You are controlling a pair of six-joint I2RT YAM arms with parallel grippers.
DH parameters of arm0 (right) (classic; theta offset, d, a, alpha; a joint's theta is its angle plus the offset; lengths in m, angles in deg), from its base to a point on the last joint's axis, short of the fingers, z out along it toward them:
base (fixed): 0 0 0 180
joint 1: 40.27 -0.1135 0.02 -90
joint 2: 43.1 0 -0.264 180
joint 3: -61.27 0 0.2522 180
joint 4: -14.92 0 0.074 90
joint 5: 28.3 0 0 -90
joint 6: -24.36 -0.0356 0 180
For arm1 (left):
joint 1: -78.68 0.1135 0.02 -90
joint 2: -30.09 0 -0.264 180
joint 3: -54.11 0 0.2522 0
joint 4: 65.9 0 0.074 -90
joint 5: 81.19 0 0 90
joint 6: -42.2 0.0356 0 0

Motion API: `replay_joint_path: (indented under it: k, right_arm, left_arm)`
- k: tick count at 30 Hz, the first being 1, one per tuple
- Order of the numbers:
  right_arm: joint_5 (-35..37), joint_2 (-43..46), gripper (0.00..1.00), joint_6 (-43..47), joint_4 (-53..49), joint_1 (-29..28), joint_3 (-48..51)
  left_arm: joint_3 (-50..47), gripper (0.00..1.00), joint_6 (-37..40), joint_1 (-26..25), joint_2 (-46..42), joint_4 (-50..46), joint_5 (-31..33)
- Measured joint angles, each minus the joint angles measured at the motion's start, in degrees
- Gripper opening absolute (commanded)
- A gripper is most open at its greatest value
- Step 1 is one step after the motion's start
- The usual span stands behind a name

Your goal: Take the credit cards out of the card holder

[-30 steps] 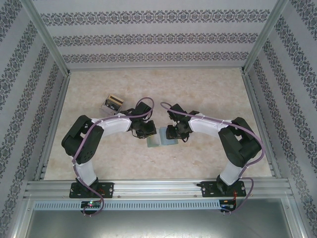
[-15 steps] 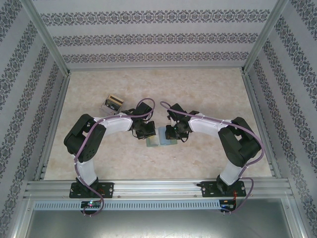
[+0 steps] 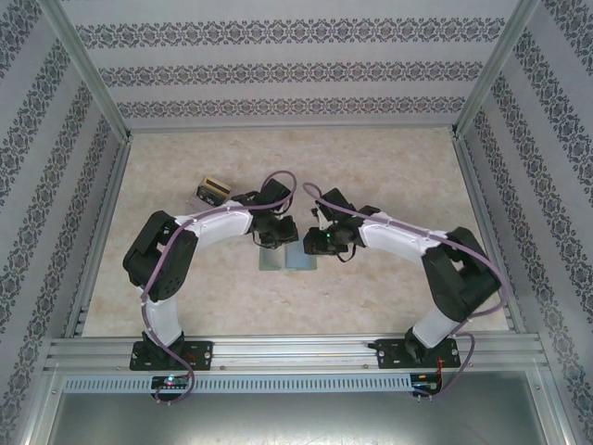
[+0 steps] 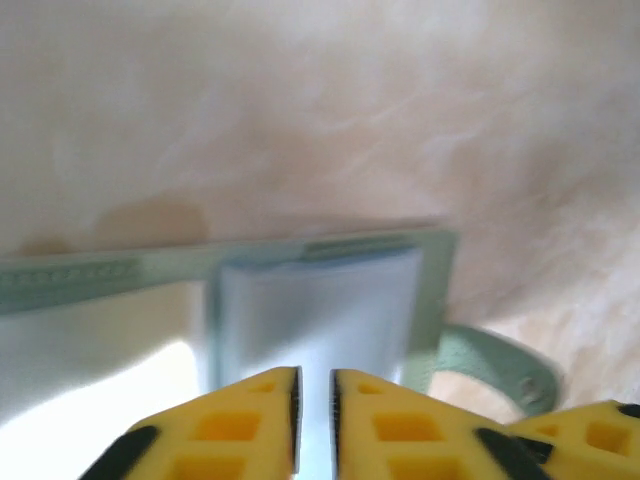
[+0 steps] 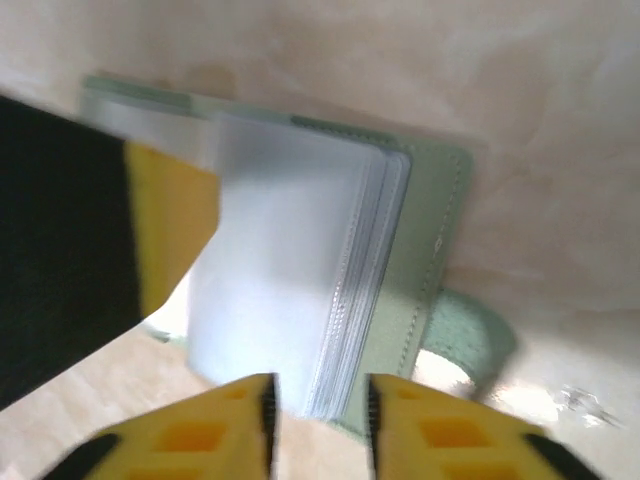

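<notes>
The card holder [image 3: 288, 260] lies open on the table between both arms. In the left wrist view its grey-green cover [image 4: 438, 290] carries pale blue-grey sleeves [image 4: 320, 310] and a green strap [image 4: 495, 365]. My left gripper [image 4: 315, 410] hovers over those sleeves, its jaws a narrow slit apart with nothing between them. My right gripper [image 5: 318, 420] stands open at the near corner of the sleeve stack [image 5: 350, 300], one finger on either side of its edge line. The left gripper's yellow finger [image 5: 170, 220] rests at the sleeves' far side. The credit cards are hidden.
A small tan-lined box [image 3: 211, 192] sits on the table behind the left arm. The two wrists [image 3: 298, 232] are close together above the holder. Patterned walls and metal posts ring the beige tabletop [image 3: 389, 167].
Both grippers have shifted toward the far side and closer together. The card holder, spread open a second ago, still lies open under them. The left jaws have parted slightly.
</notes>
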Motion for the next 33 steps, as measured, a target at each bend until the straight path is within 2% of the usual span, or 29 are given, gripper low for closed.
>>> replay_joint_path:
  k: [7, 10, 13, 15, 16, 21, 23, 26, 33]
  right_arm:
    - [8.6, 13.7, 0.69, 0.5, -4.5, 3.5, -1.3]
    - [13.9, 16.6, 0.81, 1.5, -6.5, 6.9, -3.3]
    - [21.0, 19.5, 0.98, 3.7, -7.1, 9.5, -4.5]
    - [26.6, 21.5, 0.98, 5.1, -7.1, 10.8, -4.5]
    - [29.2, 22.3, 0.98, 5.4, -7.1, 11.6, -4.5]
    - [38.9, 25.7, 0.98, 6.5, -3.3, 18.1, -3.1]
    - [42.3, 26.9, 0.98, 7.8, 1.8, 21.3, 0.8]
    - [46.8, 27.7, 0.98, 11.1, 10.4, 23.1, 9.0]
    - [52.7, 24.3, 0.98, 14.9, 22.3, 25.6, 19.6]
  left_arm:
    - [3.9, 0.62, 3.9, 1.3, -8.0, -8.5, 9.0]
    - [4.3, 0.71, 5.3, 3.5, -13.3, -11.5, 14.8]
    - [4.2, 0.86, 6.1, 6.8, -18.8, -13.8, 21.6]
    - [3.8, 0.97, 6.6, 9.0, -22.1, -14.1, 25.9]
    - [2.9, 0.99, 6.9, 10.2, -24.0, -14.0, 28.2]
    - [-8.5, 0.99, 7.3, 15.1, -34.4, -9.9, 39.7]
    - [-14.6, 0.99, 7.3, 17.5, -38.1, -7.3, 43.8]
    - [-23.2, 0.99, 7.8, 20.8, -42.0, -2.0, 49.3]
    - [-33.9, 0.99, 14.6, 24.2, -43.9, 8.9, 54.9]
